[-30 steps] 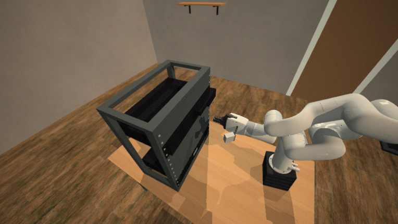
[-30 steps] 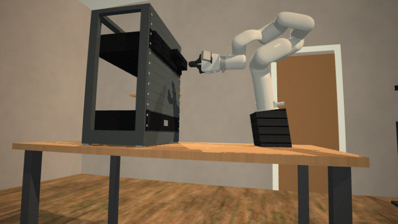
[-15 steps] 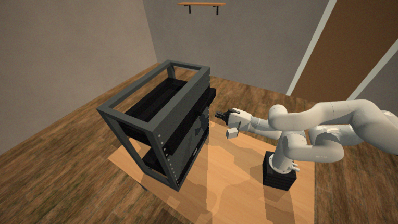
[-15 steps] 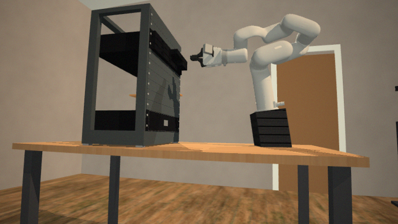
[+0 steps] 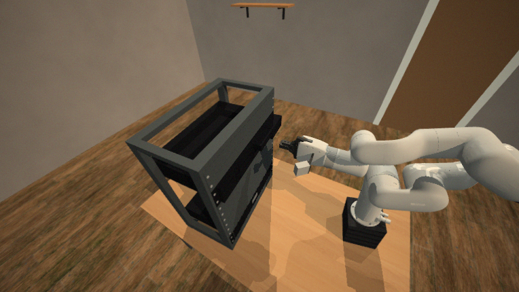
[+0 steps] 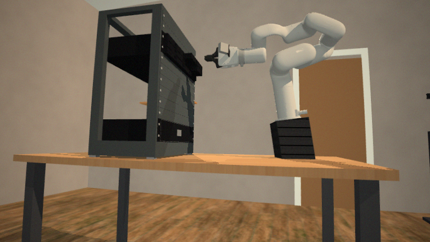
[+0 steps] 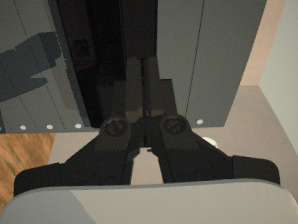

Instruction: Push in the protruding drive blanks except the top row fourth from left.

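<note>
The dark grey rack (image 5: pixel 214 159) stands on the wooden table, with the black storage chassis (image 6: pixel 180 58) near its top. A black drive blank (image 6: pixel 193 64) stands out from the chassis front at the far end; it also shows in the top view (image 5: pixel 276 121). My gripper (image 5: pixel 284 145) is shut and empty. It hangs in the air a short way in front of the chassis, pointing at it, clear of the rack, as the exterior view (image 6: pixel 208 57) shows. In the wrist view the shut fingers point at the dark chassis front (image 7: pixel 113 36). The single blanks are too dark to tell apart there.
A second black unit (image 6: pixel 175 130) sits at the bottom of the rack. Grey blank panels (image 6: pixel 175 93) fill the rack front between the two. My arm's black base (image 5: pixel 363 226) stands on the table to the right of the rack.
</note>
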